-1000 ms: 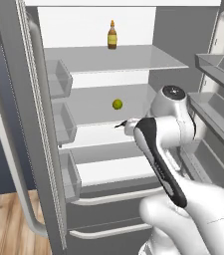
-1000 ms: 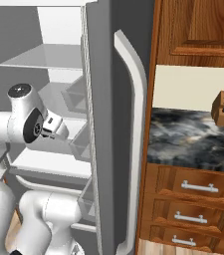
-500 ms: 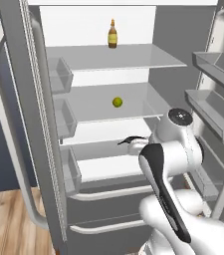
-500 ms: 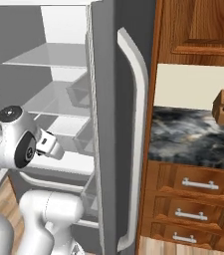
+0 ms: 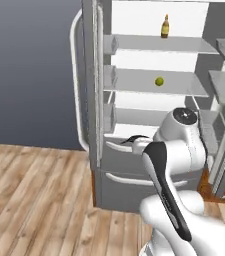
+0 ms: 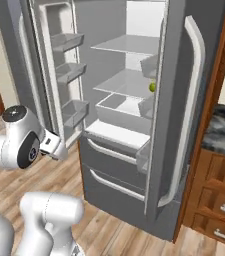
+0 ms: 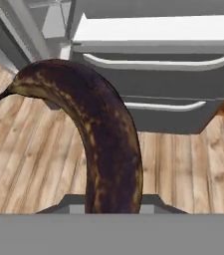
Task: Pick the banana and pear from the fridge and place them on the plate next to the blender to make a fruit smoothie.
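Hand view: a curved, very dark brown-black banana (image 7: 101, 134) with faint yellow speckling rises from the bottom middle and bends toward the upper left, its thin stem pointing at the left edge.
Grip: the gripper (image 7: 112, 206) is pinched tight on the banana's lower end; its finger tips show on either side of the fruit.
Behind the banana: grey steel lower drawers with long pale curved handles, and a light wooden plank floor (image 7: 193, 164).
Left base view: the white arm with dark joints (image 5: 171, 165) reaches forward from the lower right, and the banana shows as a thin dark curve at its tip, in front of the tall grey steel fridge (image 5: 96, 100) at the level of the upper drawer.
Pear: a small, round, yellow-green pear (image 5: 159, 81) sits on the middle glass shelf of the white interior, near the shelf's front edge and about midway across.
Bottle: a small amber bottle (image 5: 165, 26) stands upright on the top shelf, toward its back.
Right base view: both fridge doors stand open, clear bins lining the left one; the pear peeks out at the inner edge of the right door, on the middle shelf.
Beside the fridge: reddish-brown wooden cabinets (image 6: 219, 195) with metal drawer handles, under a dark marbled counter (image 6: 223, 132).
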